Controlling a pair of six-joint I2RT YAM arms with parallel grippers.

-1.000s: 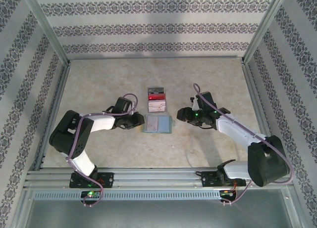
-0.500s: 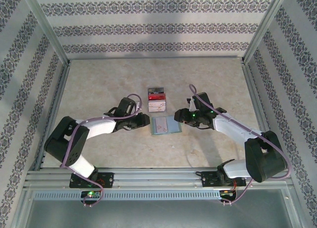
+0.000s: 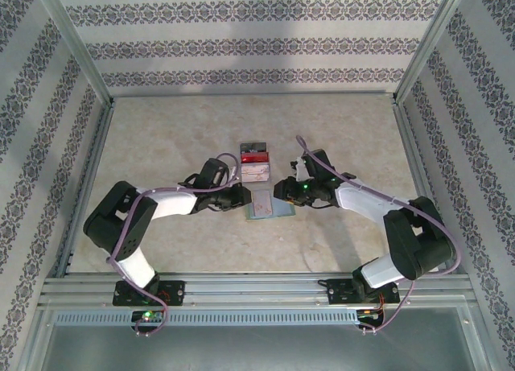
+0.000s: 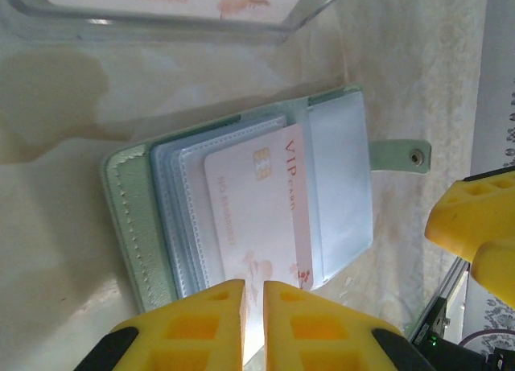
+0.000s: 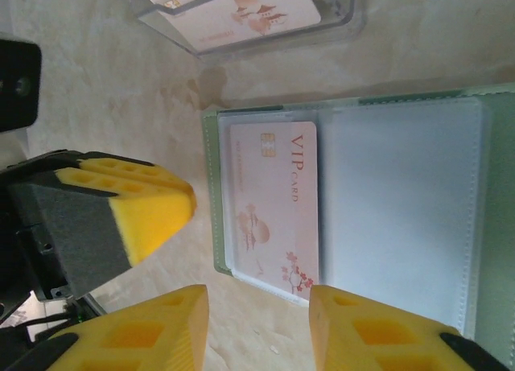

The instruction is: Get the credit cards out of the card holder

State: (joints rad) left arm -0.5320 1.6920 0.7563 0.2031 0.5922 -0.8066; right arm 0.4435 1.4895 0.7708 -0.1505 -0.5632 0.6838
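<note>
The left fingers [image 4: 253, 307] stand almost closed, a thin slit between them, gripping nothing. Just ahead lies the card holder [image 4: 129, 226], grey-green, spread open on the table [image 4: 48, 250], a pale pink VIP card [image 4: 257, 210] in its clear bluish pocket [image 4: 193, 250]. Opposite, the right fingers [image 5: 259, 327] gape partway, empty.

The left hand [image 3: 245, 199], right hand [image 3: 281, 191] and card stand [image 3: 255, 172] hem the card holder [image 3: 271, 208]; near side free.

The holder [image 4: 133, 226] has a matt, stitched leather-like cover and glossy clear plastic pockets, the card [image 4: 257, 210] is smooth plastic, the fingers [image 4: 193, 327] matt yellow plastic, the surface [image 4: 48, 250] smooth, stone-patterned.
</note>
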